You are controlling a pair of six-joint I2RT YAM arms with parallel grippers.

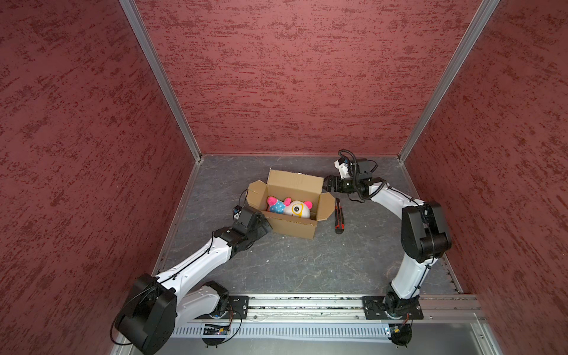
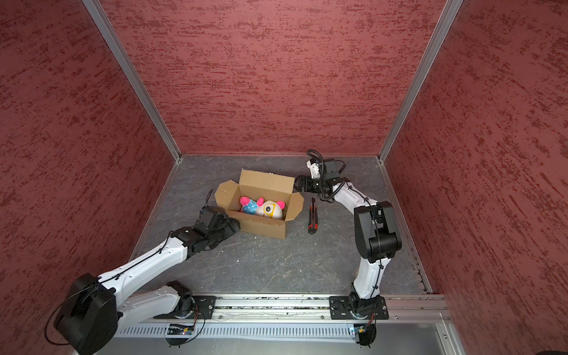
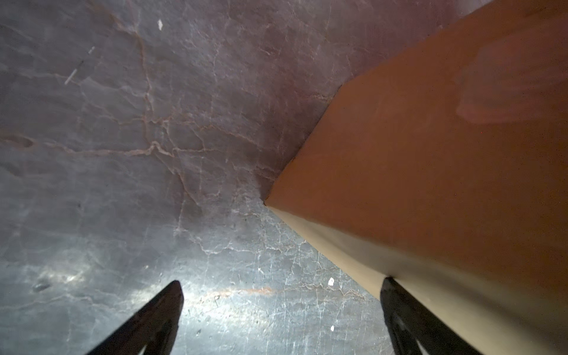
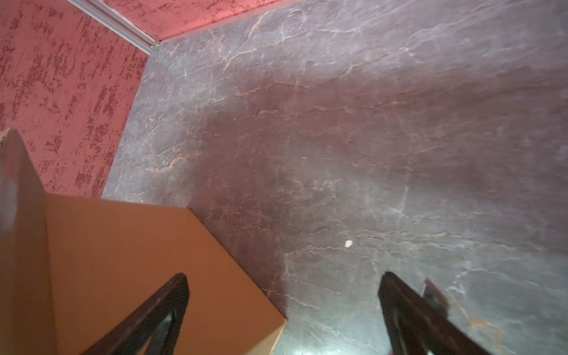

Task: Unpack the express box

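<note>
The express box (image 1: 290, 227) (image 2: 261, 228) stands mid-table with its flaps spread open. A pink, blue and white plush toy (image 1: 290, 209) (image 2: 265, 209) lies inside. My left gripper (image 1: 265, 226) (image 2: 234, 223) sits low at the box's near left corner, open and holding nothing. In the left wrist view the gripper (image 3: 282, 282) has one of its fingers (image 3: 399, 313) close against the box wall (image 3: 430, 153). My right gripper (image 1: 327, 183) (image 2: 298, 183) is open at the far right corner. In the right wrist view the gripper (image 4: 284, 276) straddles a corner of the box (image 4: 123, 246).
A red-and-black utility knife (image 1: 338, 218) (image 2: 312, 218) lies on the grey stone-patterned table (image 1: 292, 264), just right of the box. Red walls close in the back and both sides. A metal rail (image 1: 307, 302) with the arm bases runs along the front.
</note>
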